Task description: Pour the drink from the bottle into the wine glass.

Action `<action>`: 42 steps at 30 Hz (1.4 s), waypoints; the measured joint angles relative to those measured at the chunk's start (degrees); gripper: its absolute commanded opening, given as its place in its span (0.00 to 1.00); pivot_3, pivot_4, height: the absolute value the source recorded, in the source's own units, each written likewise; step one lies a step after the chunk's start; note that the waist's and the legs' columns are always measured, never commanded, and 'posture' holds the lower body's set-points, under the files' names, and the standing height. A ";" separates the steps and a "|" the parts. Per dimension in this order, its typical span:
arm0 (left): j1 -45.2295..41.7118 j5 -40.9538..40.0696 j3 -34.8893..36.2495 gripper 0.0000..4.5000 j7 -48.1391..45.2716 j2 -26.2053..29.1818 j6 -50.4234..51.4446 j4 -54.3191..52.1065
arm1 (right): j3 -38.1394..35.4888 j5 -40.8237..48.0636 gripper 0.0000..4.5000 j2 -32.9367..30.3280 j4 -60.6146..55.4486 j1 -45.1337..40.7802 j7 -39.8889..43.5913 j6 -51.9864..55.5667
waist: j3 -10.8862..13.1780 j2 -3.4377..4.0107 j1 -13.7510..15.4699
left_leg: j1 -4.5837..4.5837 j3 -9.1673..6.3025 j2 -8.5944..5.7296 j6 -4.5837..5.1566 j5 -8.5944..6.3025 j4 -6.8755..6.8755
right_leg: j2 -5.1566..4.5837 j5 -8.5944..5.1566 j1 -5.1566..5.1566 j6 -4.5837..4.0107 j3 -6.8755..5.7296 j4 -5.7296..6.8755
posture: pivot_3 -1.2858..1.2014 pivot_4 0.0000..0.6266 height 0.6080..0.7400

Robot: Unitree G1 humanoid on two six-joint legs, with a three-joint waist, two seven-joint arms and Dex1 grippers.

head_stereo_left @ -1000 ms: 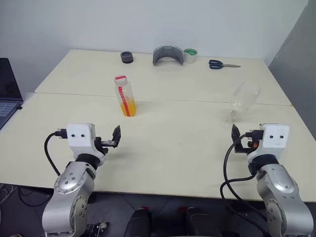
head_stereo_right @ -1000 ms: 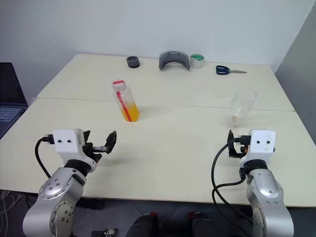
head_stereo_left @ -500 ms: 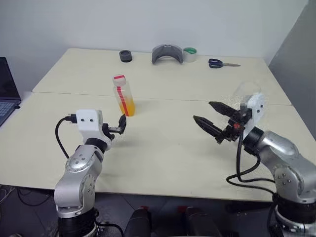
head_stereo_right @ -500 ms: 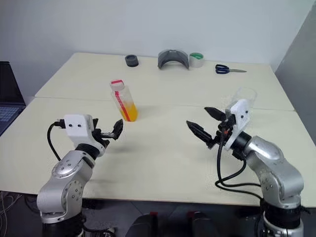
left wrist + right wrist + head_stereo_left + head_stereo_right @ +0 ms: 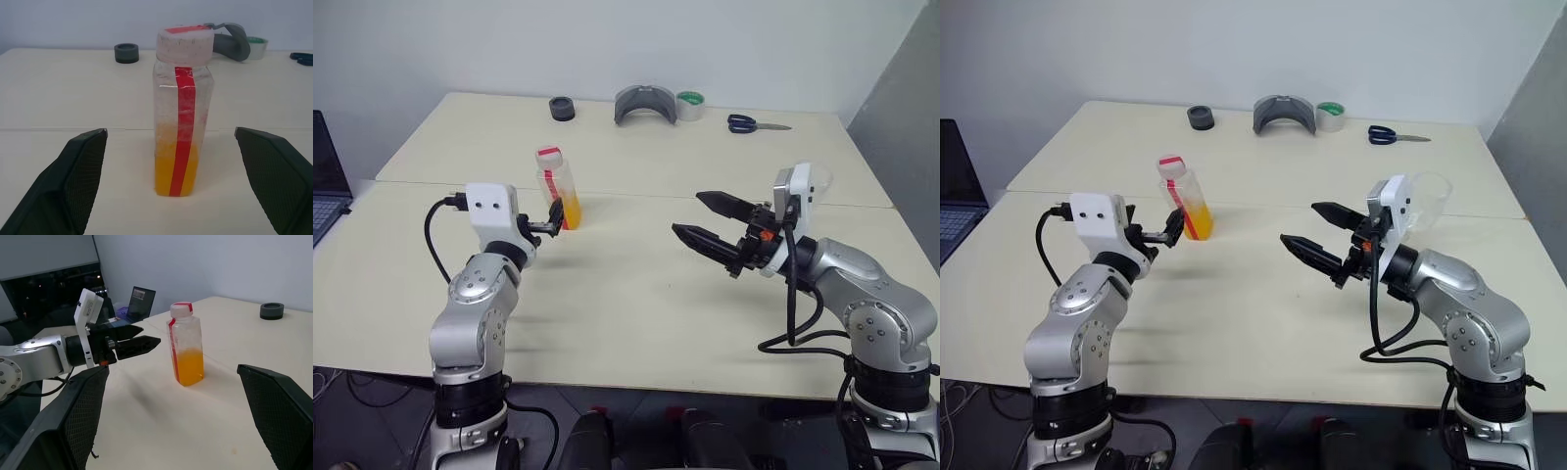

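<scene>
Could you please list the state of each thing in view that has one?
Bottle: upright, capped, partly full of orange drink, not gripped.
Wine glass: mostly hidden behind the right arm.
Left gripper: fingers open, near the bottle.
Right gripper: fingers open, empty.
Scissors: closed.

A pale cream counter (image 5: 636,294) made of two tops butted together carries a row of things along its far edge: a small black ring (image 5: 564,111), a grey arched piece (image 5: 646,105), a green roll of tape (image 5: 691,106) just beside it, and blue-handled scissors (image 5: 756,124). A laptop (image 5: 327,181) sits off the left side.
</scene>
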 measured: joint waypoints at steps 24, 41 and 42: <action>-12.17 2.06 -3.04 1.00 -6.96 2.75 -10.96 22.58 | 0.97 -0.86 1.00 0.09 -0.05 -0.04 -4.29 -2.45 | 0.00 0.00 0.38 | -0.14 -0.02 0.01 0.00 0.00 0.03 | -0.03 0.01 -0.13 0.00 -0.05 0.02 | 0.52 0.24 1.00; -21.34 5.09 -5.13 1.00 -11.67 2.65 -26.68 45.08 | 0.98 -0.86 1.00 0.09 -0.05 -0.03 -6.89 -3.26 | 0.00 0.00 0.68 | -0.21 -0.07 -0.01 -0.01 0.01 0.05 | -0.06 0.01 -0.16 -0.01 -0.16 0.04 | 0.52 0.24 1.00; -21.95 5.15 -5.13 1.00 -11.97 2.66 -27.45 46.17 | 0.97 -0.86 1.00 0.08 -0.05 -0.03 -7.10 -3.26 | 0.00 0.00 0.68 | -0.21 -0.07 -0.01 0.00 0.01 0.05 | -0.06 0.01 -0.16 -0.01 -0.16 0.04 | 0.52 0.24 1.00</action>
